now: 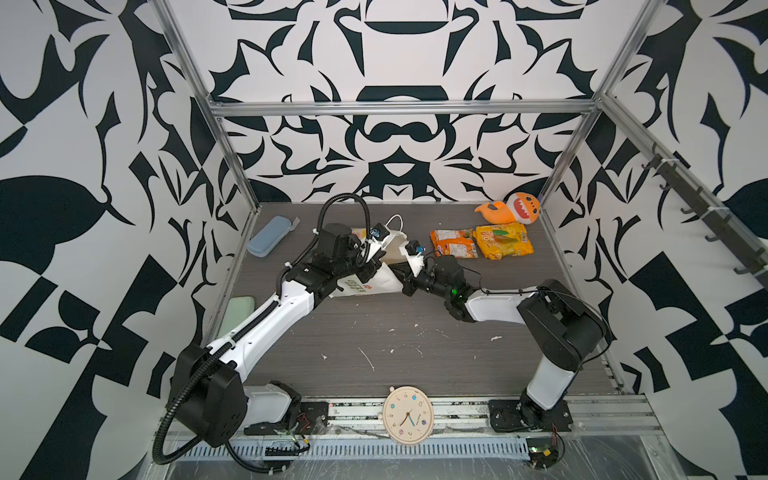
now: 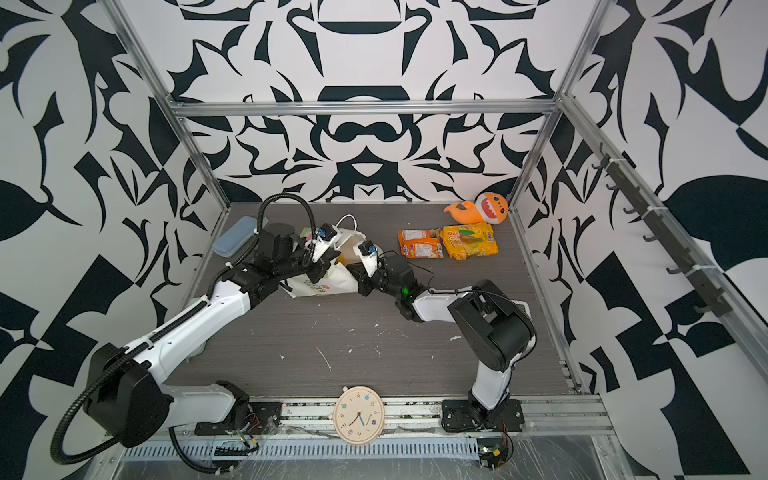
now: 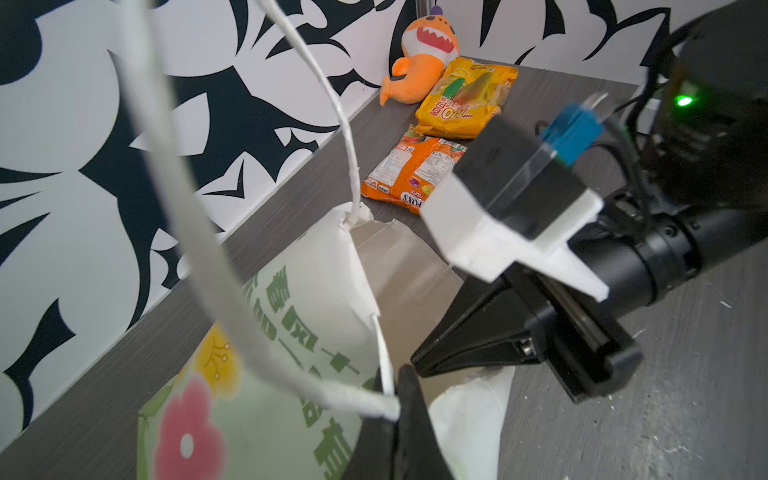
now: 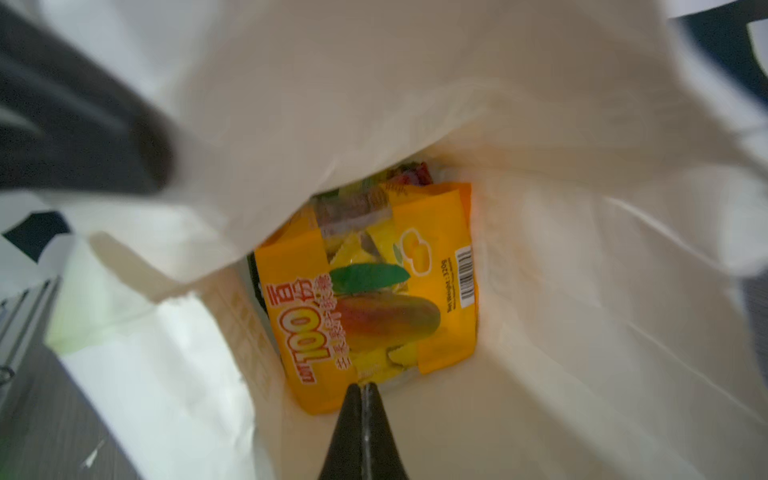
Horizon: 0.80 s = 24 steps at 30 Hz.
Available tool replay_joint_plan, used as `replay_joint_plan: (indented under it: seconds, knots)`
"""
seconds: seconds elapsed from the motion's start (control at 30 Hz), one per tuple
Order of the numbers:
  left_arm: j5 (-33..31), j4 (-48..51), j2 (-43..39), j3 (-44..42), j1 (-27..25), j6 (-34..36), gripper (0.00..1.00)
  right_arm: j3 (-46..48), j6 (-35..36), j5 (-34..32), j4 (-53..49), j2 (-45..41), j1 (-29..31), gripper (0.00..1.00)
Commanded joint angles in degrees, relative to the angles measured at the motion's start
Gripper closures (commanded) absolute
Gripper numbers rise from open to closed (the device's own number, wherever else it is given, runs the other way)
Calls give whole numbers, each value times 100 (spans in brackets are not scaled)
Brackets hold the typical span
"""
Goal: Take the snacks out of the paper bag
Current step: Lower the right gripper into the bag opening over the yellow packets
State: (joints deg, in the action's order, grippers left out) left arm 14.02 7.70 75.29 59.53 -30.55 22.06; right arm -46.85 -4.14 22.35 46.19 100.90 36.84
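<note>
The left gripper [image 3: 392,390] is clamped on the bag [image 3: 299,299] rim, while the right gripper [image 4: 365,388], at the bag's mouth, is closed above a yellow packet [image 4: 374,299].

place: robot lab cell | evidence: aluminium frame [image 1: 399,107]; patterned walls [image 1: 399,50]; left arm [image 1: 266,324] and right arm [image 1: 552,378] bolted to rail [image 1: 457,410]

Paper bag [image 1: 370,286] holds mango packet [image 4: 374,299]; orange packet [image 1: 454,244], yellow packet [image 1: 504,241] outside.
</note>
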Motion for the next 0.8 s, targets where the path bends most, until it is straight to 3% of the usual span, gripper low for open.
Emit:
replay_joint_plan:
  seconds: [0.0, 0.1, 0.2, 0.37, 0.53, 0.67, 0.77]
  knots:
    - [434, -134, -181, 287, -22, 240, 100, -301, 715, 442, -664, -290, -100, 100]
    - [455, -69, -484, 217, -22, 364, 100, -606, 1370, 564, -1768, -429, -107, 100]
    - [444, -78, -658, 107, -22, 437, 100, -814, 1930, 253, -2637, -516, -98, 100]
    - [549, -194, -791, -69, -17, 435, 100, -538, 2370, -707, -2367, -605, -106, 100]
    - [647, -248, -853, -168, -22, 479, 100, -604, 2339, -1006, -2063, -320, -104, 100]
    - [635, -302, -897, -219, -22, 509, 100, -579, 2127, -1445, -1645, -169, -95, 85]
    - [637, -251, -856, -184, -22, 533, 100, -528, 1799, -1887, -1269, -207, -60, 66]
